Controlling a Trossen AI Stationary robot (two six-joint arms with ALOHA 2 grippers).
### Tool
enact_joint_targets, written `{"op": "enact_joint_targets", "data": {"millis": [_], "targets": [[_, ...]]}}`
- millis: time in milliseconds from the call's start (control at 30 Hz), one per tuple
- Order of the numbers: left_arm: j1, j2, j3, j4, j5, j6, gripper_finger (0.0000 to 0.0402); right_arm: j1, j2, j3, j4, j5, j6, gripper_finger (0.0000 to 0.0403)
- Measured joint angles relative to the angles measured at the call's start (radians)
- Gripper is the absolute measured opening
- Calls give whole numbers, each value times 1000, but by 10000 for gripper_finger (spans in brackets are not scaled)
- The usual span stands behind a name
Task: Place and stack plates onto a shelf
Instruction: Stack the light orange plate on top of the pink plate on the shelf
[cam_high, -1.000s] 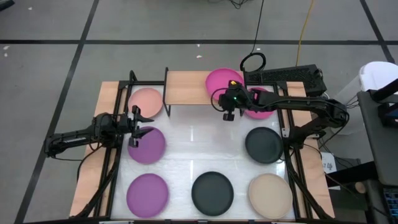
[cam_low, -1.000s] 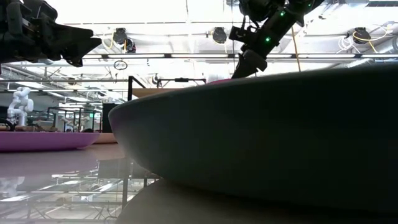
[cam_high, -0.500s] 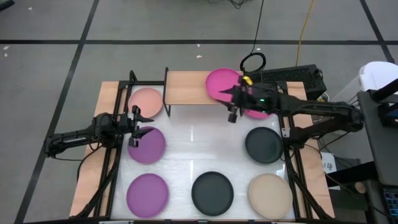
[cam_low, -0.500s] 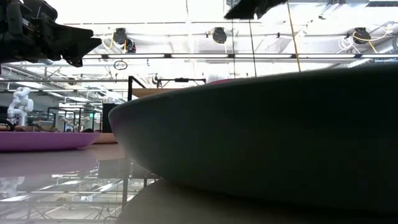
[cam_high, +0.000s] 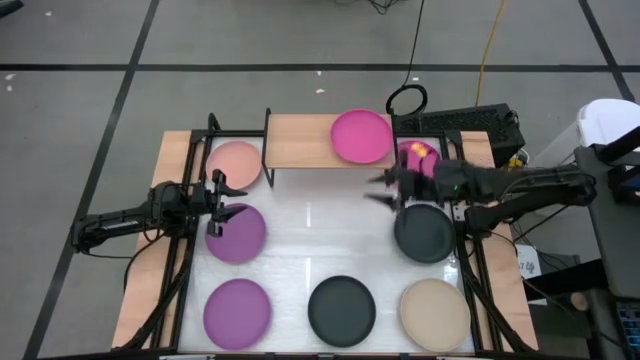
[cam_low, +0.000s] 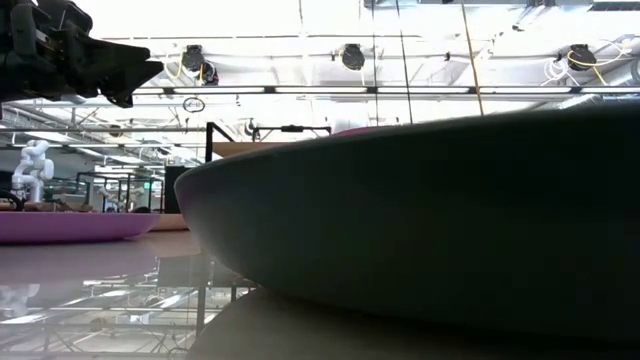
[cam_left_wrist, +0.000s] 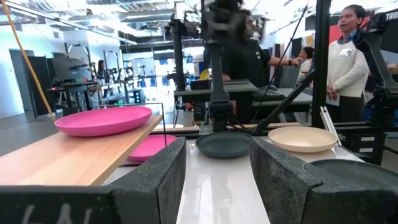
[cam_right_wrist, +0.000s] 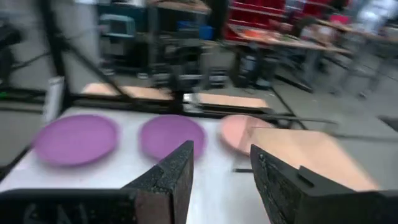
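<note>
- Right gripper (cam_high: 385, 190): open, holding nothing, above white table (cam_high: 320, 235).
- Magenta plate (cam_high: 361, 136): behind gripper, lying on shelf (cam_high: 300, 141).
- Left gripper (cam_high: 222, 194): open, empty, over purple plate (cam_high: 240, 235).

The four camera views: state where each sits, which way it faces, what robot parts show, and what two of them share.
High view: overhead, looking straight down at the table, both arms, left pincer and right pincer.
Low view: at tabletop height, a dark plate filling it.
Left wrist view: past open fingers toward the shelf bearing a magenta plate.
Right wrist view: past open fingers toward two purple plates.
Shared: high and left wrist views both show that magenta plate on the shelf.
</note>
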Motion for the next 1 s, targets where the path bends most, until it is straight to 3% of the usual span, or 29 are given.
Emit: {"op": "enact_joint_targets", "data": {"millis": [200,300,1000], "targets": [[0,0,0,0,0,0,184,62,26,-264,433,-6,-44,139],[0,0,0,6,1,-43,184,73,13,-322,538,-4,-35,139],[0,0,0,66,-70,-314,184,98,3,-350,543,25,-19,139]]}}
